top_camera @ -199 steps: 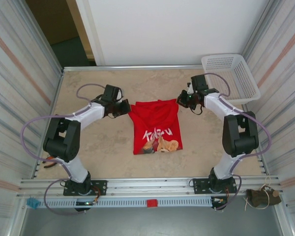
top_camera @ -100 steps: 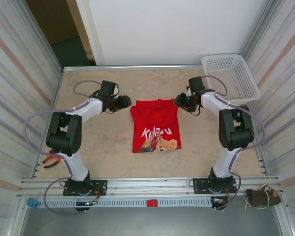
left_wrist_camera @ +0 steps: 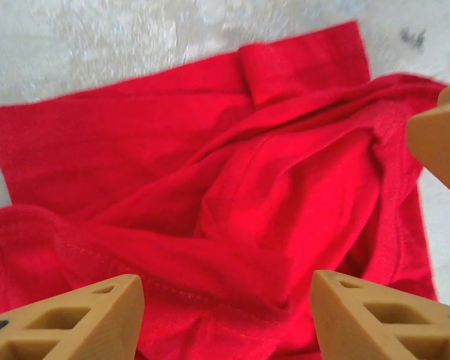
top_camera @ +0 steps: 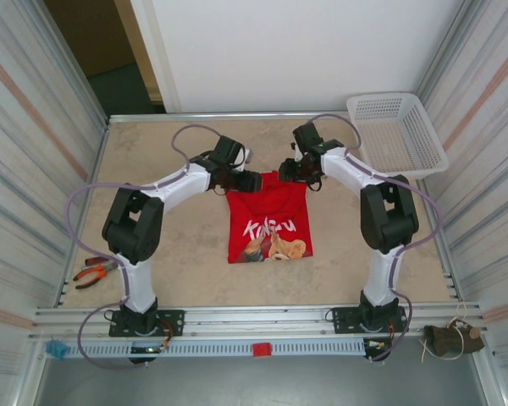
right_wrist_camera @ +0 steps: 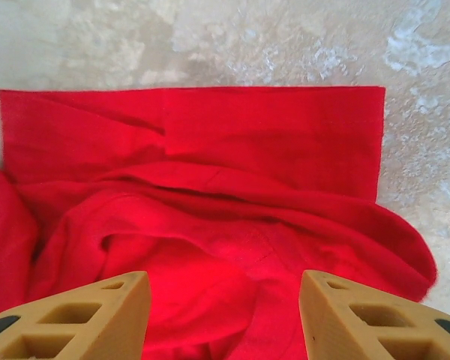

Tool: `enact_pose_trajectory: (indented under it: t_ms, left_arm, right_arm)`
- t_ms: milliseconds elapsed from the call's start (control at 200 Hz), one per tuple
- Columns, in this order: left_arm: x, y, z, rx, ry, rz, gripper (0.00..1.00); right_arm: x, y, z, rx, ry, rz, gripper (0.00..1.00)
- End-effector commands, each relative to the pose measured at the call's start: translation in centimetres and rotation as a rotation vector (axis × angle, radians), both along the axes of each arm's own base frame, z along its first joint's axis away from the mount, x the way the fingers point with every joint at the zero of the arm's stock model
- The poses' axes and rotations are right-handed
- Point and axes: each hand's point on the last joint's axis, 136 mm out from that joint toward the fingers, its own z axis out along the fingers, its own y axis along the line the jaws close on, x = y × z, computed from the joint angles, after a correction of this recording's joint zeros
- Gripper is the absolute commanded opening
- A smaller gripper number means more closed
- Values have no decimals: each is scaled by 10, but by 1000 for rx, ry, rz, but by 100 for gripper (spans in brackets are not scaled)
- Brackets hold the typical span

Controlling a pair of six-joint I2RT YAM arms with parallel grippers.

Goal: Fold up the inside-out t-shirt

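the inside-out t-shirt [top_camera: 269,222] lies in the middle of the table [top_camera: 173,241] as a narrow red block, with its printed graphic [top_camera: 273,238] facing up on the near half. from above, both arms cover its far edge. the left gripper [top_camera: 249,181] is over the far-left corner and the right gripper [top_camera: 291,168] over the far-right one, so we cannot make out the collar or sleeves there.

in the left wrist view the left gripper [left_wrist_camera: 225,285] holds its tan fingers [left_wrist_camera: 82,319] wide apart over rumpled red cloth, with nothing pinched between them. the frame cuts the fingers off at the bottom. a tan block [left_wrist_camera: 441,142] pokes in at the right edge, and we cannot tell what it is.

in the right wrist view the right gripper [right_wrist_camera: 221,281] is also spread wide over loose folds, gripping nothing. we cannot tell whether either gripper's tips touch the cloth.

a white mesh basket [top_camera: 398,135] sits at the far-right corner, and pliers [top_camera: 95,272] lie near the left rail.
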Motion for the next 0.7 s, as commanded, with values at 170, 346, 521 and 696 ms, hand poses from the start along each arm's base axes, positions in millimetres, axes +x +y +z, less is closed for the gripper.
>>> enact_pose_trajectory:
  t_ms: [170, 346, 521, 696]
  left_arm:
    - [-3, -3, -10, 9, 7, -21, 60]
    - [-1, -9, -16, 0, 9, -27, 34]
    - [11, -4, -5, 0, -30, -2, 0]
    - [25, 9, 18, -38, -75, 57, 0]
  right_arm:
    - [0, -13, -29, -116, 51, 9, 50]
    - [1, -15, -33, -123, 59, 3, 26]
    - [1, -18, -18, -100, 35, -6, 0]
    - [5, -28, 15, -6, -15, -63, 0]
